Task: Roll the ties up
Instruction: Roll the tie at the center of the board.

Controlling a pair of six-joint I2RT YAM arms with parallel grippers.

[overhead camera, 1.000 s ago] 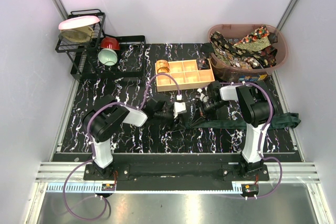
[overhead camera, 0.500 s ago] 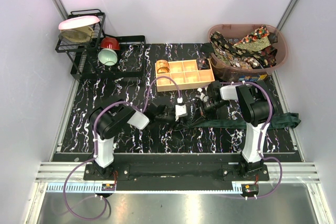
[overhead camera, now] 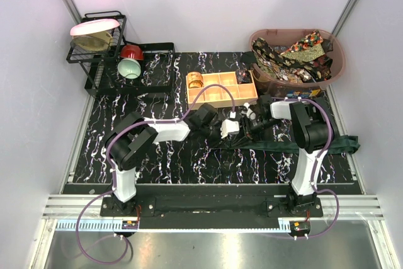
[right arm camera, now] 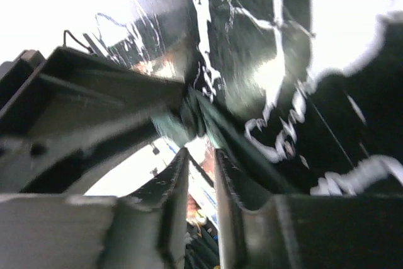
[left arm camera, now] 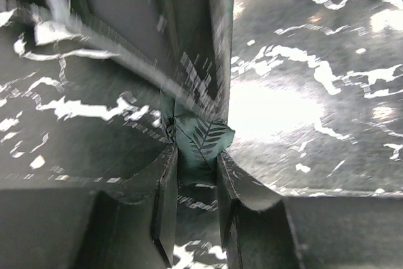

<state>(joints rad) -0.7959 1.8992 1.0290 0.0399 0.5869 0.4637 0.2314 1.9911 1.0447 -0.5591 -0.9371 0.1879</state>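
Green tie (overhead camera: 271,148) lies flat on the black marbled tabletop (overhead camera: 189,165), on the near side of the wooden box (overhead camera: 245,96), with the strip running off to the right. Its left end is bunched or part-rolled (can't tell which) where both grippers meet, just near of the box's right front corner. Left gripper (left arm camera: 196,155) is clamped on that bunch: leaf-print fabric sits between the fingers (left arm camera: 167,181), touching both. Right gripper (right arm camera: 200,155) faces it nose to nose. That view is blurred: jaws a slit apart, light through the gap, no cloth seen between them, so I read it as released. Patterned ties (overhead camera: 296,55) are piled in the pink basket (overhead camera: 283,31), right of and behind the box. Handling call: light, limp, no stiffness. The woven face is probably slick on itself and on the tabletop, so a started coil likely springs loose if unpinched. Not fragile, but it creases. Grip point: pinch the coil across its core, flat faces against the pads, not the loose tail. The other gripper should take the strip just right of the coil and hold mild tension so the wraps stack straight. Risk: a narrow pinch lets the coil telescope sideways.
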